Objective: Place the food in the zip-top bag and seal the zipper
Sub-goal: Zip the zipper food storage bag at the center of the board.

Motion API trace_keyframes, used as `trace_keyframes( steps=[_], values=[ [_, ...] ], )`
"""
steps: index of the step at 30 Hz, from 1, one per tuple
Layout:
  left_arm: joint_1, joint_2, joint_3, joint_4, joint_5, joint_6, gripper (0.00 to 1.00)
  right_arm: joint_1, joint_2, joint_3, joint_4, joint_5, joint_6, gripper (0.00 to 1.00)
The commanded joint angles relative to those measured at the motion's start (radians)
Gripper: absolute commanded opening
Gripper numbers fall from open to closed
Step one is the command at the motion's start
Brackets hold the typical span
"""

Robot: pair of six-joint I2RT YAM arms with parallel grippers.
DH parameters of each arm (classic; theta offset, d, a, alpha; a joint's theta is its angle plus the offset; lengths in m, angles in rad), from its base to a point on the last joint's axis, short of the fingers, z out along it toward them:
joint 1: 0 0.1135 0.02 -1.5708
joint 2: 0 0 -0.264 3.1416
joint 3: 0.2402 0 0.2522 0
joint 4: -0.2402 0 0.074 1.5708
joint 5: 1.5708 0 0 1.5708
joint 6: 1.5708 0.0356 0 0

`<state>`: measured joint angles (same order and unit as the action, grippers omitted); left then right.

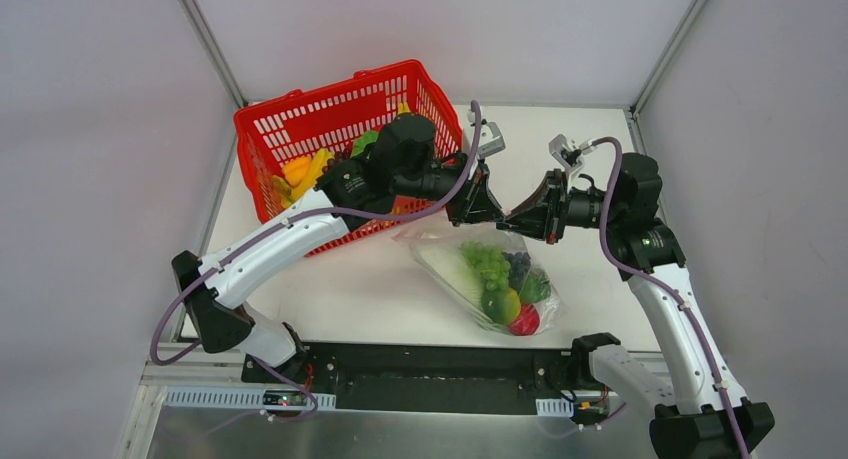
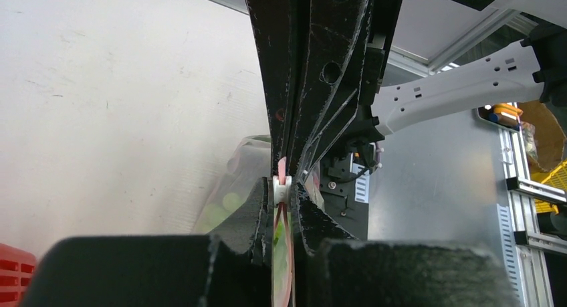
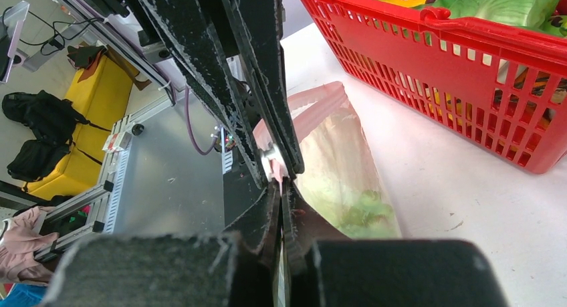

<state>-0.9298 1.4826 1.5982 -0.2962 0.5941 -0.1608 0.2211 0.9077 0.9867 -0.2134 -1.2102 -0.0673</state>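
red basket (image 1: pixel 262 149) left-rear: bananas (image 1: pixel 305 172), greens (image 1: pixel 364 141), rest hard to tell | left gripper (image 1: pixel 487 204) clamped on zipper (image 3: pixel 314 108) | zip-top bag (image 1: pixel 418 241) on table (image 1: pixel 350 289) beside basket, holds cabbage (image 1: pixel 452 267), grapes (image 1: pixel 485 261), red fruit (image 1: pixel 524 321) | right gripper (image 1: pixel 517 222) pinched on same zipper

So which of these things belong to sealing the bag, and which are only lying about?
For the job: zip-top bag, zipper, food inside, left gripper and right gripper, both shut on the zipper.
Only lying about: red basket, yellow sofa.
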Motion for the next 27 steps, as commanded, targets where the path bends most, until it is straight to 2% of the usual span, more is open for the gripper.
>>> trace_keyframes(
  steps=[1,13,27],
  values=[
    [-0.001,-0.058,0.006,-0.037,-0.023,0.053,0.00,0.003,-0.032,0.011,0.040,0.009,0.001,0.00],
    [0.001,-0.126,-0.087,-0.166,-0.068,0.147,0.00,0.003,-0.049,0.010,0.072,0.084,0.023,0.00],
    [0.026,-0.258,-0.259,-0.208,-0.189,0.179,0.00,0.003,-0.088,-0.003,0.100,0.178,0.035,0.00]
  ],
)
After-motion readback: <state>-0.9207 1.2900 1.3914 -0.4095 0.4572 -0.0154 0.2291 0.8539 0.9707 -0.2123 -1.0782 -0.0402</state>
